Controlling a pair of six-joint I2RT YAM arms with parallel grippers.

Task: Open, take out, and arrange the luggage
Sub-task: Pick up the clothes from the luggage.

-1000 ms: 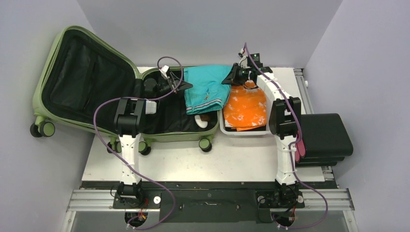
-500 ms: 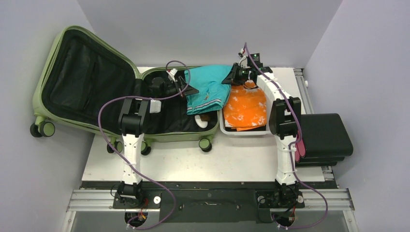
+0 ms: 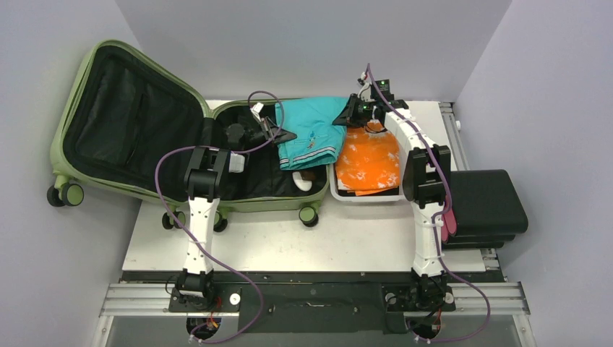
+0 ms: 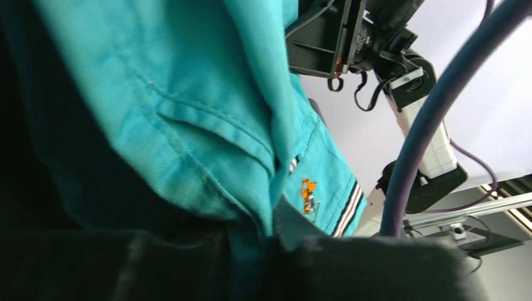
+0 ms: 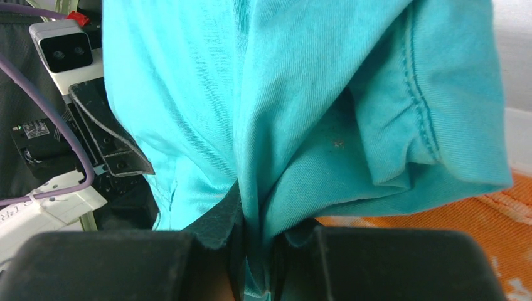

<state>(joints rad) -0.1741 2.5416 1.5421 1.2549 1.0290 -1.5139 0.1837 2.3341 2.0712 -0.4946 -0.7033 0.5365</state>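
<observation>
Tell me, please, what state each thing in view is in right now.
luggage, open, lid leaning back to the left.
teal garment, lifted, spread between both pincers.
left pincer, shut on the teal garment's left edge.
right pincer, shut on the teal garment's right corner.
orange garment, lying in the white basket.
black case, closed.

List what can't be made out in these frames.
- Top view: floor of the luggage beneath the teal garment, covered by the cloth; a white object peeking out is unidentifiable.
- Top view: contents of the basket under the orange cloth.
- Top view: edge of the black case behind the right arm.
- Wrist views: the garment fills most of each frame; little beneath it shows but some of the orange cloth in the right one.
</observation>
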